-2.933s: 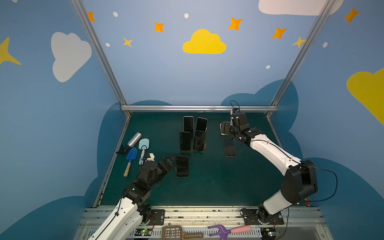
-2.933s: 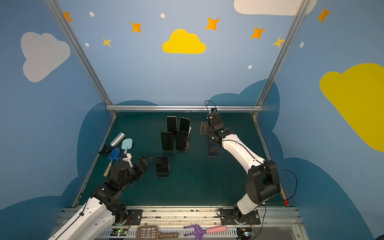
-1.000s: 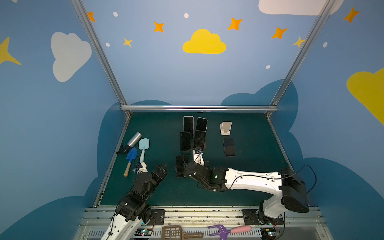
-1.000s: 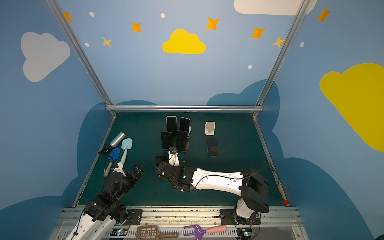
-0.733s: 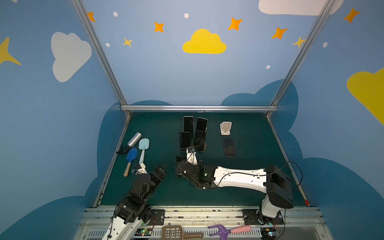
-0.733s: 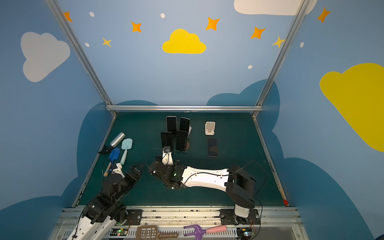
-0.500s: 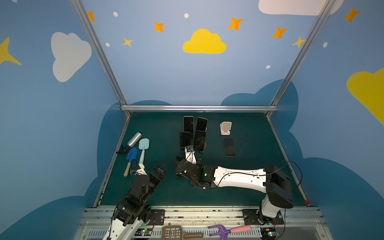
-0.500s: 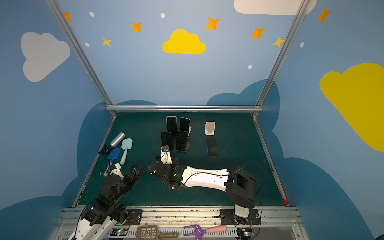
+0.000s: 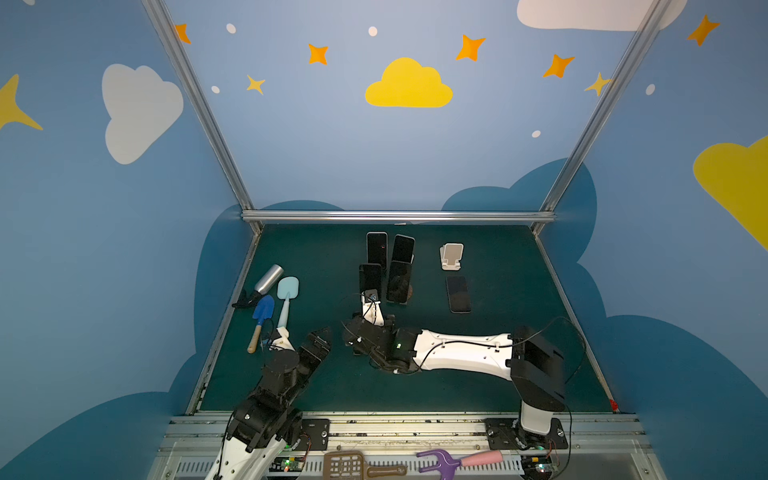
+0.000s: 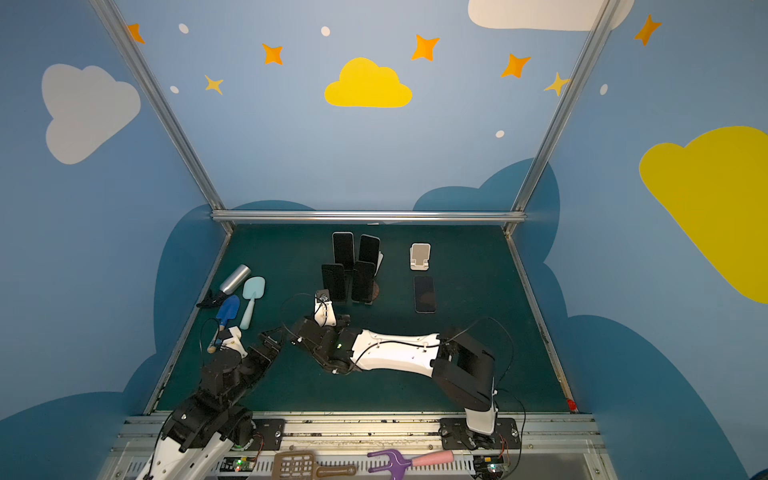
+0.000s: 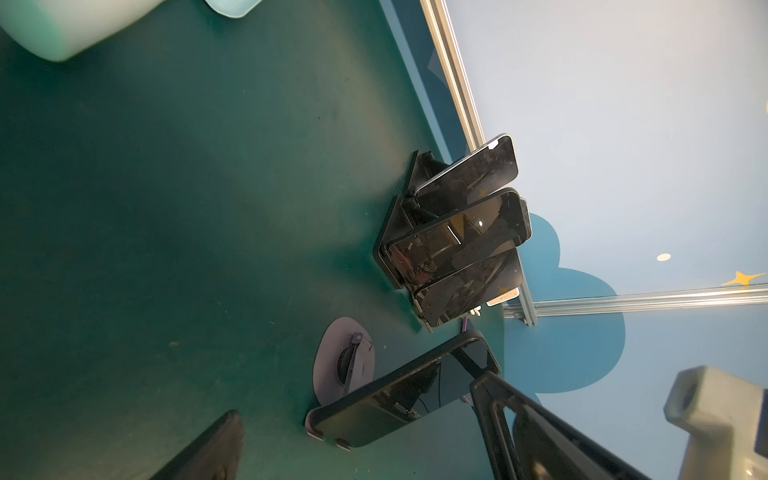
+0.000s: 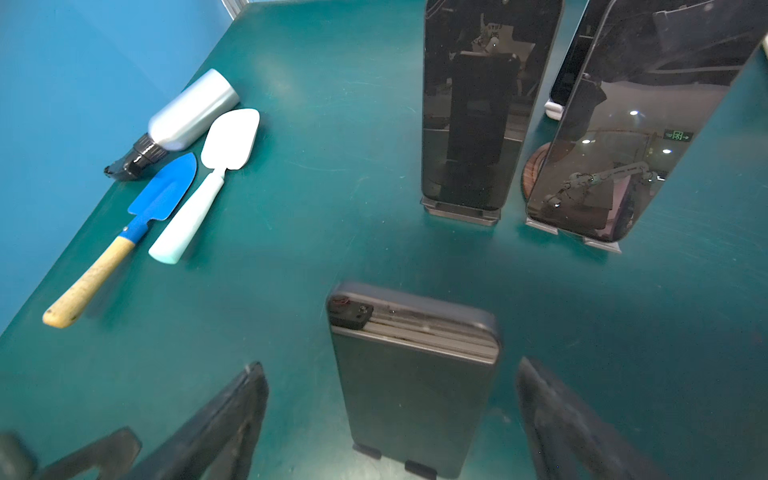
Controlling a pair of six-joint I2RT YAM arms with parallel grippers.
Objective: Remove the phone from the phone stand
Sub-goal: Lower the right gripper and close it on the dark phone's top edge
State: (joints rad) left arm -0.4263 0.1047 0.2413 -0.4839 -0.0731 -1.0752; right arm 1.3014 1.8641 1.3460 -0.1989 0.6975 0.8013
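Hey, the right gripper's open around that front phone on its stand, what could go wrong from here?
One: the right gripper straddles the front phone without touching it; an off-centre close could tip phone and stand over.
Two: the two standing phones just behind it could get knocked during the lift.
Three: the left gripper hovers close by, open, so the arms might collide.

Dark green mat [image 9: 498, 365]. Black phones [image 9: 376, 247]; white stand [image 9: 451, 255]. Blue-bladed trowel [image 9: 263, 309], tan handle [image 9: 254, 338]. Mint spatula [image 9: 287, 287]. Silver bottle [image 9: 269, 277], black cap [image 9: 246, 300]. Wall [image 9: 332, 158] is blue: yellow cloud [image 9: 408, 85], orange stars [image 9: 318, 54].
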